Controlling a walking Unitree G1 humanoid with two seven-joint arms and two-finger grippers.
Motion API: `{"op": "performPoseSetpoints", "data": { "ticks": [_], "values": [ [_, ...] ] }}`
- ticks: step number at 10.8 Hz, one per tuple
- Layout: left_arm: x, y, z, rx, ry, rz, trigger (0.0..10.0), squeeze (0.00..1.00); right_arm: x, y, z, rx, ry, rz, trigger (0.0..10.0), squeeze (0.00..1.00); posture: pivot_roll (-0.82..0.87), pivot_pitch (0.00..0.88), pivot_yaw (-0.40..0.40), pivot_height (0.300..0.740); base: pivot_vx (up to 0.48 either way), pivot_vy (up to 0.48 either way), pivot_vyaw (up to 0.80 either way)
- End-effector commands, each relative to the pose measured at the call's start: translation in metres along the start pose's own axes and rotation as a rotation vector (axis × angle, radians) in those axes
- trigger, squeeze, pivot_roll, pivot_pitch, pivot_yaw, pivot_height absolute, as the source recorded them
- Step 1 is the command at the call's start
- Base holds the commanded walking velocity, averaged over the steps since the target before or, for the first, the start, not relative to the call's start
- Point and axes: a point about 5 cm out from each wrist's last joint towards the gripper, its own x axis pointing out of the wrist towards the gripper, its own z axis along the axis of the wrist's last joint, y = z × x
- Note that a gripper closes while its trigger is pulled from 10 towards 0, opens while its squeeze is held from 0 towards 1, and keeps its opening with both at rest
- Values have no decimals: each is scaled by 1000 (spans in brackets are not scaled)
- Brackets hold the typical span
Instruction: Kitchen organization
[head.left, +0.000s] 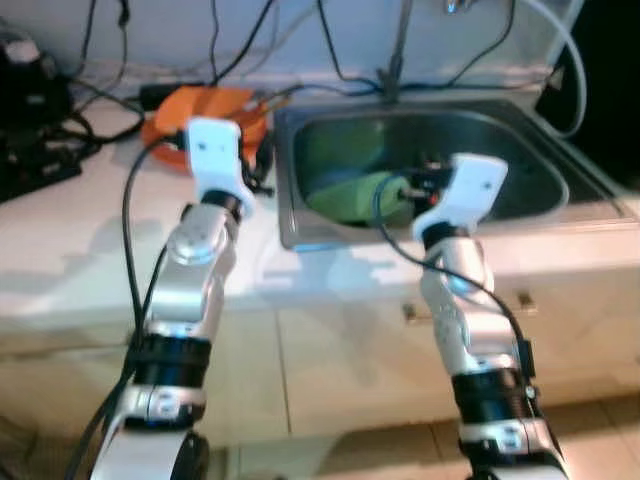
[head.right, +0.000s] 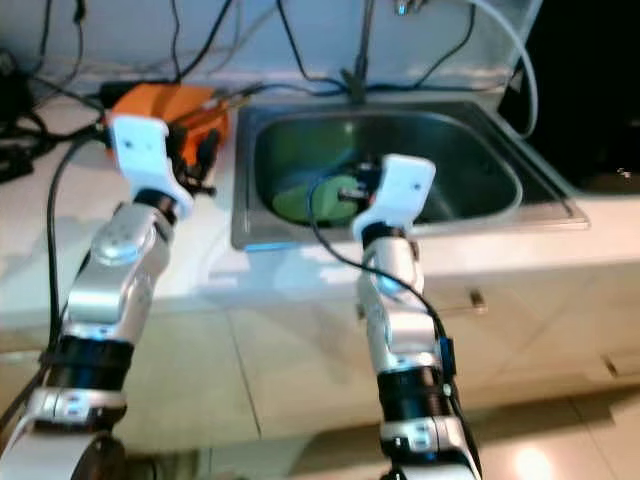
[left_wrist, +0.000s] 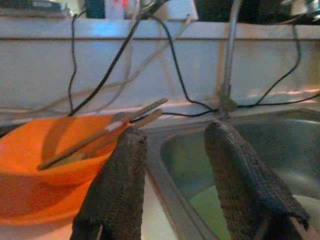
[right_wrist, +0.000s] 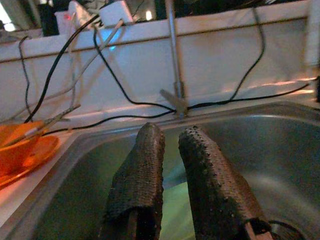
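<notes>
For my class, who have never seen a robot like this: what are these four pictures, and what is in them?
A humanoid robot stands at a kitchen counter. Two pictures come from its head, looking down on its silver arms; two come from cameras on its wrists. The left gripper, fingers apart, hovers by an orange bowl holding utensils. The right gripper, fingers nearly together, reaches over the steel sink, where something green lies. Neither gripper holds anything. Cables run along the wall.
</notes>
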Motion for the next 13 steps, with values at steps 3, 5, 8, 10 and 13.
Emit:
{"op": "performPoseSetpoints", "data": {
  "ticks": [3, 5, 8, 10, 13],
  "values": [
    [-1, 5, 1, 6, 2, 9, 10000, 0, -1, 6, -3, 10, 14, 9, 10000, 0, -65, 0, 6, 740, 0, 106, 0],
    [-1, 2, 1, 14, 3, -3, 10000, 0, -2, 4, -4, 13, 17, 4, 10000, 0, -65, 0, 6, 740, 0, 0, 0],
    [0, 1, 4, 9, -2, -7, 10000, 0, -2, 2, -5, 25, 23, -11, 10000, 0, -64, 0, 7, 740, 0, 0, 0],
    [1, 2, 4, 11, -4, -6, 10000, 0, -1, 2, -4, 24, 22, -12, 10000, 0, -65, 0, 8, 740, 341, 0, 0],
    [1, 2, 4, 10, -1, -3, 10000, 0, -1, 2, -5, 15, 25, -5, 10000, 0, -63, 0, 8, 740, 352, 0, 0]
  ]
}}
